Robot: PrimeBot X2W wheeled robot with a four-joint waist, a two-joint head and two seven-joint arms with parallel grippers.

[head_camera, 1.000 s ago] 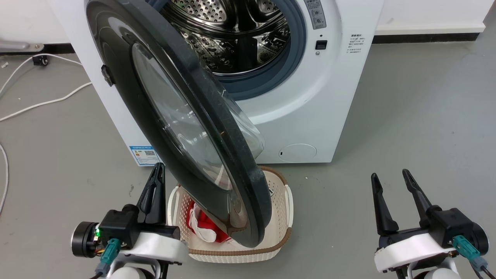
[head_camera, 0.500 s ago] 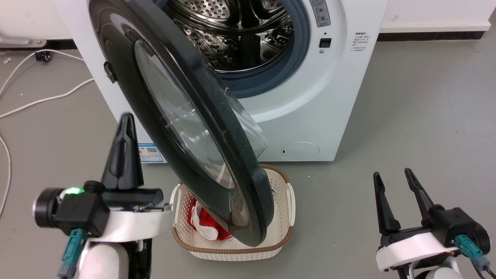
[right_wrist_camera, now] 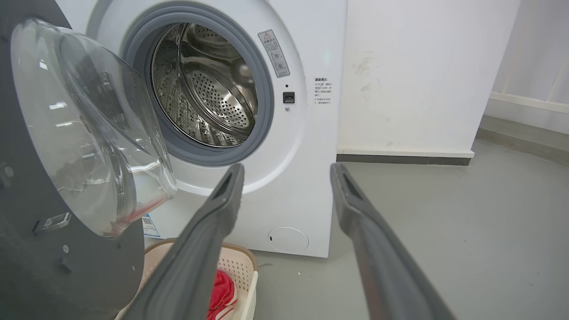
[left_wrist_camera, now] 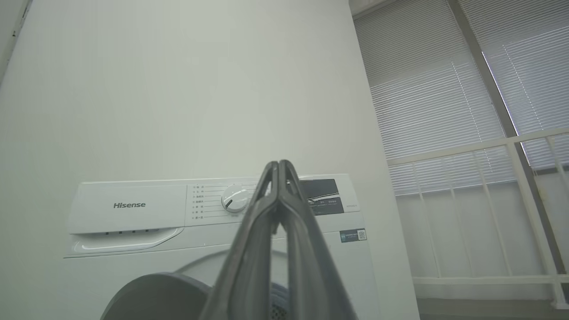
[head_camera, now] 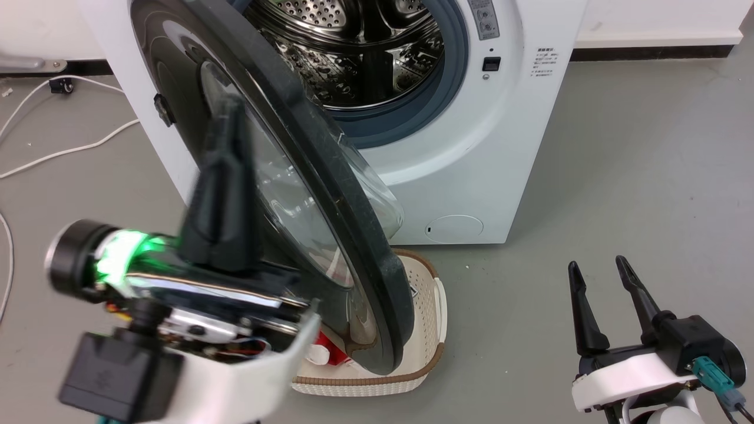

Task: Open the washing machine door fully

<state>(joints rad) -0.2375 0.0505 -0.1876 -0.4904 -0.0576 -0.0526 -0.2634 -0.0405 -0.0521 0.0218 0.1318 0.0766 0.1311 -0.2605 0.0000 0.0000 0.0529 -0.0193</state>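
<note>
The washing machine door [head_camera: 300, 212] stands half open, swung out from the washing machine [head_camera: 471, 147] over a basket [head_camera: 433, 306] — left hand [head_camera: 228, 112], fingers pressed together and empty, raised before its outer face, probably to swing it wider; right hand [head_camera: 595, 263] spread open, idle

The washing machine [head_camera: 471, 165] is white, its door [head_camera: 330, 194] black-rimmed around clear glass. The basket [head_camera: 383, 381] is cream with a brown rim, the cloth [right_wrist_camera: 220, 289] in it red.

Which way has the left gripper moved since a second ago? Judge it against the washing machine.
Up. The left gripper rose from beside the basket to in front of the washing machine door; the washing machine barely shifted.
</note>
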